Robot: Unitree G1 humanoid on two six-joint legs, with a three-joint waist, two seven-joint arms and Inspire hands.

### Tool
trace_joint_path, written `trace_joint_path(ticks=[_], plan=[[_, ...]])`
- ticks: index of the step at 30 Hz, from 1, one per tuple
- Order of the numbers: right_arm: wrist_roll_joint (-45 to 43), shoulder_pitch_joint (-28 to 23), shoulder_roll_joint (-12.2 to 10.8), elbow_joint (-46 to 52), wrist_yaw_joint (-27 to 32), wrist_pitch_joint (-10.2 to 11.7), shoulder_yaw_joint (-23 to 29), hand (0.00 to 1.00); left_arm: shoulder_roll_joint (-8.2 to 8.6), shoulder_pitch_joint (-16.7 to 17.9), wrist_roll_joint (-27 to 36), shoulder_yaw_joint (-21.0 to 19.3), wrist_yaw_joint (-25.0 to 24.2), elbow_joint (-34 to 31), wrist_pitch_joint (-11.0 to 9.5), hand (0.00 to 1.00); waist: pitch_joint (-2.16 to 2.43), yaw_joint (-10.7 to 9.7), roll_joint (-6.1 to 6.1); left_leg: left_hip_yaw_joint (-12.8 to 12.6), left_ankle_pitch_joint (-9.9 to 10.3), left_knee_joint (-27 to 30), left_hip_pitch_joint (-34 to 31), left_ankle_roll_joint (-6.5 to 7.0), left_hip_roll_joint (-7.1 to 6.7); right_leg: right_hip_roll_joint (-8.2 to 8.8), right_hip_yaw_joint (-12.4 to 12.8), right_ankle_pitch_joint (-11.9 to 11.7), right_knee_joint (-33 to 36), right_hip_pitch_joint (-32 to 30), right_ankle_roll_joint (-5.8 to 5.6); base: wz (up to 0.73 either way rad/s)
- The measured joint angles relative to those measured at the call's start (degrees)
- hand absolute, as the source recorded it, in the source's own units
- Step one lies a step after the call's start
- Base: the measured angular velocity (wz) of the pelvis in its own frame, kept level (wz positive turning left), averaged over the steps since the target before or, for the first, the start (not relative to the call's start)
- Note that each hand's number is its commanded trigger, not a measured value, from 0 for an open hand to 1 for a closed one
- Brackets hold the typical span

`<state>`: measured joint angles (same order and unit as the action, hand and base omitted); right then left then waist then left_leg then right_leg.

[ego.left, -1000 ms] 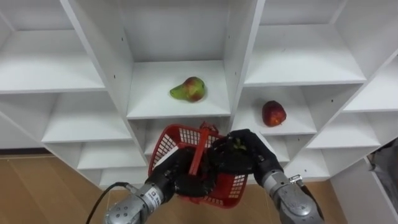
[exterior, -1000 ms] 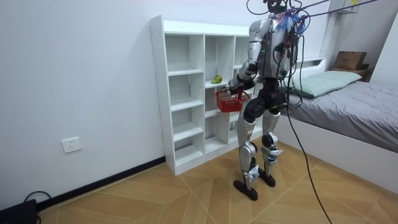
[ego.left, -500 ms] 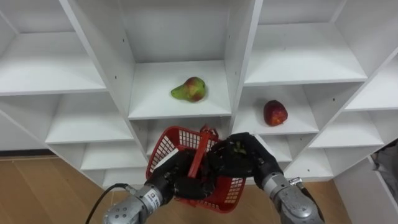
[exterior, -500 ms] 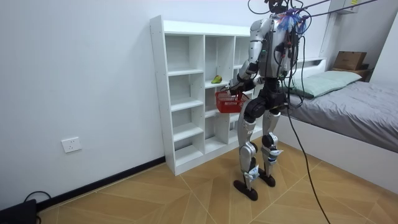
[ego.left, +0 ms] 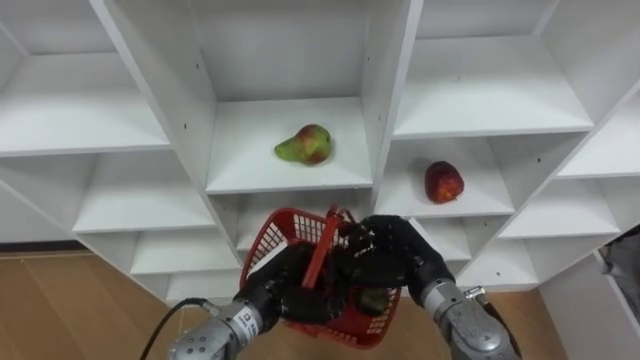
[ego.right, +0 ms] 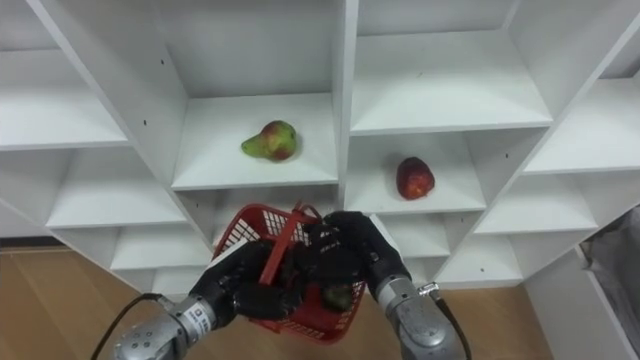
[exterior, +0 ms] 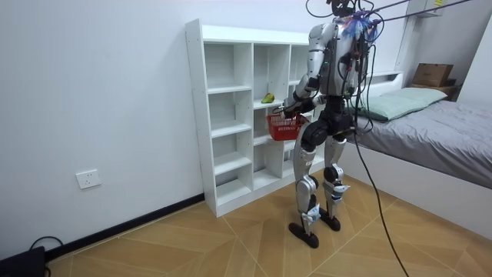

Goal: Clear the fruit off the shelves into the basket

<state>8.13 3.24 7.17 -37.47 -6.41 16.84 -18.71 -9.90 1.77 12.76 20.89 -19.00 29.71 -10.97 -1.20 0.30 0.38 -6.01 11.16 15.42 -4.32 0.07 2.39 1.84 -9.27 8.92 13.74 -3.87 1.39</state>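
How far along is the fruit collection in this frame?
Nearly done: a green fruit sits low in the red basket under the right robot hand; I cannot tell whether it is released. In hand: the left robot hand grips the basket before the closet. Left: the pear and the apple lie on their shelves.
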Motion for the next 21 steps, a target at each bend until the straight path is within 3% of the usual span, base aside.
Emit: trace_joint_path(ticks=[11,21], plan=[[-1.7,-0.2,1.7,-0.1,0.2,-0.4,-0.1,0.00,-0.15,0.5,1.3,-5.0,1.8,3.0,-0.6,1.00,0.09,0.1,-0.29,-0.1,0.0,0.0,0.0,0.02,-0.06,0.06,0.2,0.0,0.3,-0.2,-0.05,-0.01],[-1.7,-0.2,1.7,-0.1,0.5,-0.7,-0.1,0.00,-0.15,0.7,1.3,-5.1,2.6,3.6,-0.6,1.00,0.39,0.1,-1.18,-0.1,0.0,0.1,0.0,0.02,-0.05,0.07,0.3,0.0,0.2,-0.1,-0.06,0.00]])
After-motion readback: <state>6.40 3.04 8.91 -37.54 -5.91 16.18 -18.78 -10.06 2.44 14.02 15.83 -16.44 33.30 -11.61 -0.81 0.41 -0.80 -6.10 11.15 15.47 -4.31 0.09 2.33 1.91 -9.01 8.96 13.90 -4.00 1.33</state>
